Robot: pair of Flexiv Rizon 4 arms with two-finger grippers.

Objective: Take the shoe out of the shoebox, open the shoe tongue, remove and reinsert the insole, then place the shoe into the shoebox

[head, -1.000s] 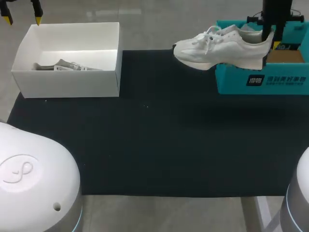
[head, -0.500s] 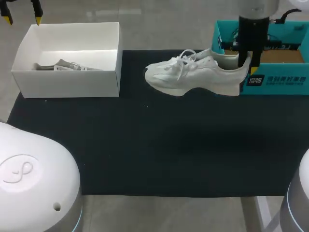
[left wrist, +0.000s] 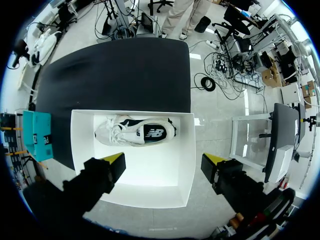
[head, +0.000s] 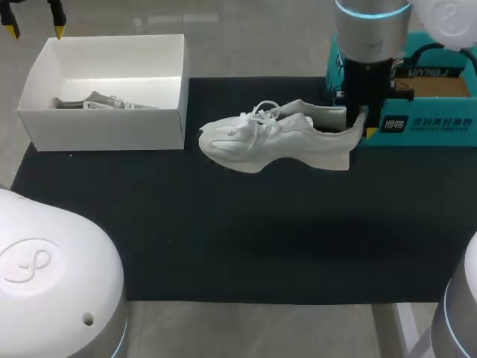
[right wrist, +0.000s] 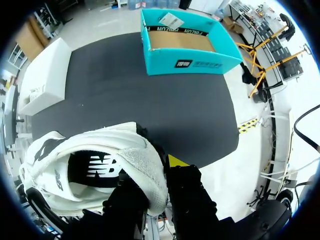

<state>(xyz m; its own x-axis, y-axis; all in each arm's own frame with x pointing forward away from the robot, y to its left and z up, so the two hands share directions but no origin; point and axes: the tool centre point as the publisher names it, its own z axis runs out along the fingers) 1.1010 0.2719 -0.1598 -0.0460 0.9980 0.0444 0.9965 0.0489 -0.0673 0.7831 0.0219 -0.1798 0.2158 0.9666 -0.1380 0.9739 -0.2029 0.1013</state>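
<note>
A white sneaker [head: 276,142] hangs over the black mat [head: 246,239], toe pointing left. My right gripper [head: 356,123] is shut on its heel collar. In the right wrist view the heel rim of the sneaker [right wrist: 100,165] is pinched between the fingers of the right gripper [right wrist: 155,175], and the dark insole shows inside. The teal shoebox [head: 425,123] stands just right of the shoe, also seen as the teal shoebox [right wrist: 190,45] beyond the gripper. My left gripper [head: 33,30] hovers open at the far left.
A white box [head: 104,127] stands at the back left with a second white sneaker [head: 104,102] lying in it. The left gripper [left wrist: 164,162] is at the back left of that box [left wrist: 187,160], behind the second sneaker [left wrist: 135,134]. The mat covers most of the table.
The right arm has carried the sneaker out of the teal shoebox, leftward and toward the front, over the mat. The left arm has not moved.
</note>
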